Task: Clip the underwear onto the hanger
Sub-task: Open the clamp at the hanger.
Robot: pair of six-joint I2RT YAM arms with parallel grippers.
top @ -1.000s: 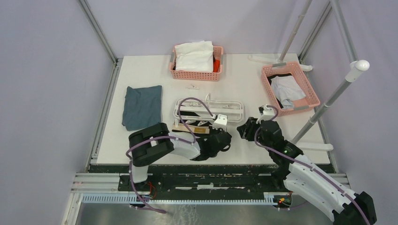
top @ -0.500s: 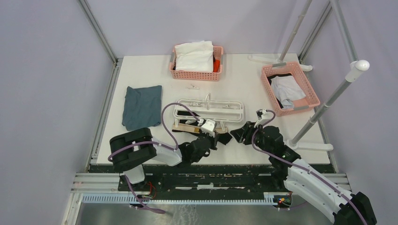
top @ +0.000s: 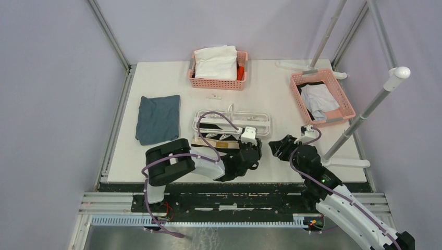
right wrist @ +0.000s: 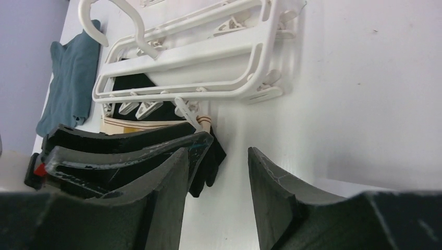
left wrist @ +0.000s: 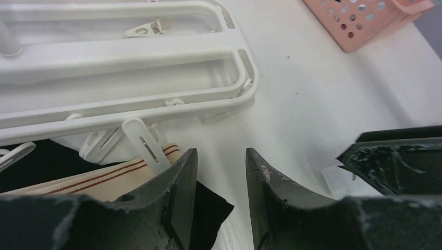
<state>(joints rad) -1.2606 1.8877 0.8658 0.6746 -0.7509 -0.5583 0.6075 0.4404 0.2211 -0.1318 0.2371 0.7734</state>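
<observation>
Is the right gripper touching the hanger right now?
Apart. In the right wrist view the right gripper, jaws open, sits short of the hanger, with a strip of bare table between them.

no readable text or labels show anywhere.

We see the hanger (left wrist: 130, 54) as smooth, glossy white plastic. The underwear (left wrist: 213, 209) is soft matt black cloth with a tan woven waistband (left wrist: 94, 182). The fingers (left wrist: 276, 192) of our left hand (left wrist: 219, 156) are scuffed, matt black. The desk (left wrist: 312, 104) is smooth matt white.
</observation>
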